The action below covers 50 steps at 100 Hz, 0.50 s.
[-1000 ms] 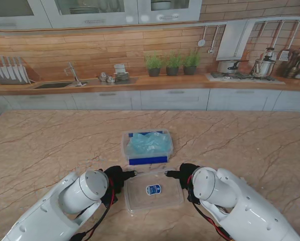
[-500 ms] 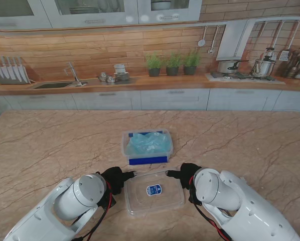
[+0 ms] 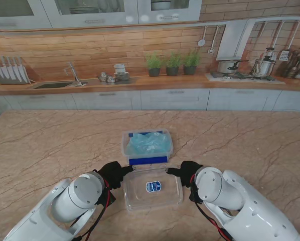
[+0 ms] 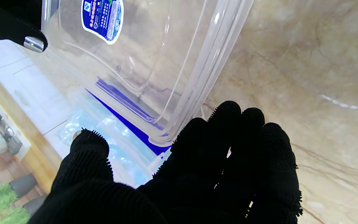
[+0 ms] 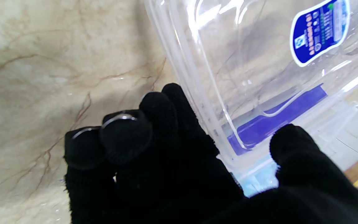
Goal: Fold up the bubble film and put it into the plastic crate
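Nearest to me, the clear lid point(image 3: 153, 189) sits between the 2 gloved hands. The left hand point(image 3: 113, 175) is at its left edge and the right hand point(image 3: 185, 173) grips its right edge; in the wrist views each thumb sits over the top face and the other fingers point(image 5: 166, 115) bunch against the rim, but only the right hand is mostly closed; the left is still part open. It looks lifted and tilted, its far edge close to the crate. I judge it light, thin and slightly flexible, with a smooth, slippery surface, so the raised rim at the 2 short sides is the best place to hold it. It is transparent with 1 blue oval label point(image 4: 102, 18) at the centre.

Just beyond it stands the plastic crate point(image 3: 126, 145), clear-walled with a blue clip along its near side. The bubble film point(image 3: 149, 143) already lies inside, a pale blue, crumpled, soft bundle that should compress easily under the lid.
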{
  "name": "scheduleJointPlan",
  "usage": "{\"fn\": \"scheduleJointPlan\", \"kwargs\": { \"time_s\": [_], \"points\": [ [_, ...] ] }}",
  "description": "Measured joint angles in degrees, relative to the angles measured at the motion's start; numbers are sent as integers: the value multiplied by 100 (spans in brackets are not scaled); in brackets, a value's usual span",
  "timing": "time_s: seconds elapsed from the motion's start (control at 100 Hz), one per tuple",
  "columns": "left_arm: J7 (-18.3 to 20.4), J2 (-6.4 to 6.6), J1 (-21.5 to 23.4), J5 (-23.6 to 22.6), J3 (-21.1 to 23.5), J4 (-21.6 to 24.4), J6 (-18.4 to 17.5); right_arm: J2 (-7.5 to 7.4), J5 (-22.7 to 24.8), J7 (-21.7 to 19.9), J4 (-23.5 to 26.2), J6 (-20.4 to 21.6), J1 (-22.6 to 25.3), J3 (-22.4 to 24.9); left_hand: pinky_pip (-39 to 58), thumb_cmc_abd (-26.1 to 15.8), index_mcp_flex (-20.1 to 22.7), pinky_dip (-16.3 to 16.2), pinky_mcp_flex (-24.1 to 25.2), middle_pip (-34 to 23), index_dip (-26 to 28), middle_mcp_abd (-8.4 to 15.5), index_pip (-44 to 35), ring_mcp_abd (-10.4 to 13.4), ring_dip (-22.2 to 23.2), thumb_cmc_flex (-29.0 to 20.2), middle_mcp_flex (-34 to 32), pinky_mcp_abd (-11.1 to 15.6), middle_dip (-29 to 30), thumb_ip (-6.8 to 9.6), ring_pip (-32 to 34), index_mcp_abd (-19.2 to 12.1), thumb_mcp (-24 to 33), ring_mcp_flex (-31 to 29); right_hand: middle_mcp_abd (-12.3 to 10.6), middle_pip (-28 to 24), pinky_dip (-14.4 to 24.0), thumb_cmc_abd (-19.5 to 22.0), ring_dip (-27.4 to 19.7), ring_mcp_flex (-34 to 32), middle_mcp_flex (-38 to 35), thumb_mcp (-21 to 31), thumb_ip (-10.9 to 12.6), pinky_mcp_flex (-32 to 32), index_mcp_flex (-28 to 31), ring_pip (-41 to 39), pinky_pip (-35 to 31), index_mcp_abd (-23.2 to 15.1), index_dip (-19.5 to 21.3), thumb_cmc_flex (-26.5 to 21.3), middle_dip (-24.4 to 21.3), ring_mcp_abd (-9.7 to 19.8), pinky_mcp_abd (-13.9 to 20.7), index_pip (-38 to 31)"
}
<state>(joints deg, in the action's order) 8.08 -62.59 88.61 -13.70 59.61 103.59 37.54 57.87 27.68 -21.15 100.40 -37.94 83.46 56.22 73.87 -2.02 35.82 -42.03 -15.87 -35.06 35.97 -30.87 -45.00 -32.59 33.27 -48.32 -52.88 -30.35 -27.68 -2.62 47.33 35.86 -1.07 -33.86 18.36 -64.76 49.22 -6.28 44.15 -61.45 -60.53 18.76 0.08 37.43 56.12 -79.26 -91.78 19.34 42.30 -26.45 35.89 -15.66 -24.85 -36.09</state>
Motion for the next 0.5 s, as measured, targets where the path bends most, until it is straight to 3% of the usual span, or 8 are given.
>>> {"fn": "scheduleJointPlan", "kwargs": {
  "time_s": [0.5],
  "points": [
    [-212,-43,157,-35,154,227,-323,6,47,54,165,140,187,246,0,1,164,-46,-93,54,3,-61,0,-62,-17,0,-159,-72,9,0,-10,41,0,-93,33,11,10,0,0,0,2,0,0,0,0,0,0,43,20,0,1,-29,-49,72]
  ]
}}
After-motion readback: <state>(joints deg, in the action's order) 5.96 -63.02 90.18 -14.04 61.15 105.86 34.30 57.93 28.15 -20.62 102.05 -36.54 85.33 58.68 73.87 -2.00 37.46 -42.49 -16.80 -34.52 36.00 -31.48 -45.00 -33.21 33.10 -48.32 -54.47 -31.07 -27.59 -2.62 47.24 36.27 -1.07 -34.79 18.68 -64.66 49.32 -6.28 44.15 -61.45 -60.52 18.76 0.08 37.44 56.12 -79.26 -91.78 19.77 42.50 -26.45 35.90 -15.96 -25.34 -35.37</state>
